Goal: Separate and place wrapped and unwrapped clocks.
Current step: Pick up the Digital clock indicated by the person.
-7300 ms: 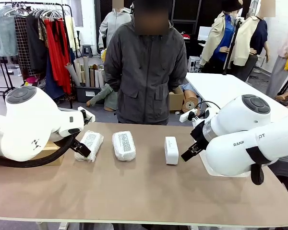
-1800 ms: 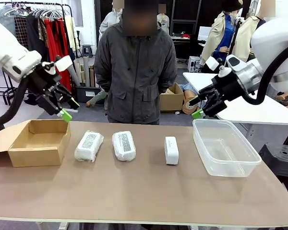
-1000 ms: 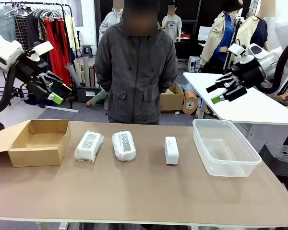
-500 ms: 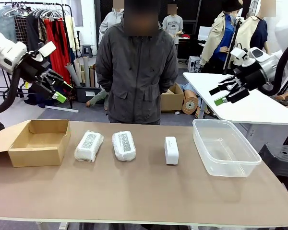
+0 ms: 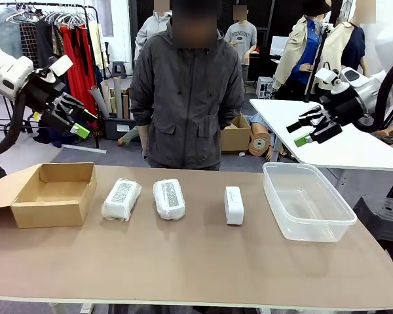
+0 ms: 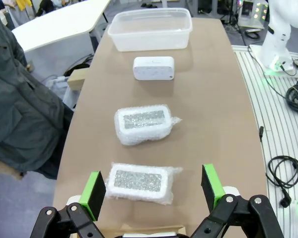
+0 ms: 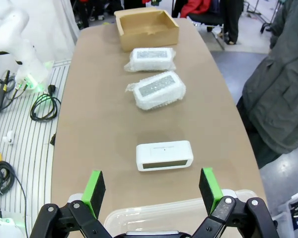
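Observation:
Two wrapped clocks in crinkly clear plastic lie side by side on the brown table, one at the left (image 5: 122, 199) (image 6: 139, 180) (image 7: 151, 58) and one beside it (image 5: 169, 198) (image 6: 142, 122) (image 7: 159, 89). The unwrapped white clock (image 5: 234, 205) (image 6: 153, 68) (image 7: 164, 155) stands to their right. My left gripper (image 5: 78, 123) (image 6: 152, 190) hangs open high above the cardboard box, nothing between its fingers. My right gripper (image 5: 302, 132) (image 7: 153, 190) is open too, up in the air above the plastic tub's far side.
An open cardboard box (image 5: 52, 193) (image 7: 146, 28) sits at the table's left end. A clear plastic tub (image 5: 307, 199) (image 6: 150, 29) sits at the right end. A person in a grey jacket (image 5: 187, 95) stands at the far edge, one arm hanging at the side. The table's near half is bare.
Both arms have lifted off the table to high positions, uncovering the box and the tub. Over the last second they shifted only slightly. The clocks have not moved.

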Robot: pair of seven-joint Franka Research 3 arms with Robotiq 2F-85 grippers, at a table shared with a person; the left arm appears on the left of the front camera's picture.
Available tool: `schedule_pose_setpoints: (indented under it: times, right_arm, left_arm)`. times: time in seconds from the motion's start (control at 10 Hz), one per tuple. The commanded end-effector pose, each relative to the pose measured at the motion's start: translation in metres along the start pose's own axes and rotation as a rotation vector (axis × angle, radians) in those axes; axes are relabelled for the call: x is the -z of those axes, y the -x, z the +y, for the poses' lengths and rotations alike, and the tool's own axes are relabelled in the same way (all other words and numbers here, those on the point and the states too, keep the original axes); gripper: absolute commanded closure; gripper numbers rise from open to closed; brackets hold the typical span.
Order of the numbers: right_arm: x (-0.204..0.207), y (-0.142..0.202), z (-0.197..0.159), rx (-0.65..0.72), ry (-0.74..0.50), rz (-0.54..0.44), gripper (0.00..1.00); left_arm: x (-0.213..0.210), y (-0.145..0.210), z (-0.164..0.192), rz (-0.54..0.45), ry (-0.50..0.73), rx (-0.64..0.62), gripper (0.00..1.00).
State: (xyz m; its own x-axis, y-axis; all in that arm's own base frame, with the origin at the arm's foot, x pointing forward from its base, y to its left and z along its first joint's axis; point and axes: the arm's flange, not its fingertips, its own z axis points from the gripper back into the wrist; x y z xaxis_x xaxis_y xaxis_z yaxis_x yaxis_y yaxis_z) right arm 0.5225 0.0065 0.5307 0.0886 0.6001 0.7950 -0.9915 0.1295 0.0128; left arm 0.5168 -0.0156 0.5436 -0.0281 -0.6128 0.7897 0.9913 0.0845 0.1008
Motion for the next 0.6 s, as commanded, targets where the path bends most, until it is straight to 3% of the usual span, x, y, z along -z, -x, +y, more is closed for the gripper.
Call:
schedule_pose_setpoints:
  times: [0.0,0.5]
  right_arm:
    - [0.0,0.001,-0.0058,-0.034,-0.017,0.023,0.0]
    - [0.0034,0.0022,-0.0013,0.002,-0.006,0.003,0.0]
  left_arm:
    - [-0.0009,-0.0014,-0.0052,-0.012,-0.03,0.004,0.0]
    - [-0.0028,-0.0008,0.0005,0.003,-0.014,0.002,0.0]
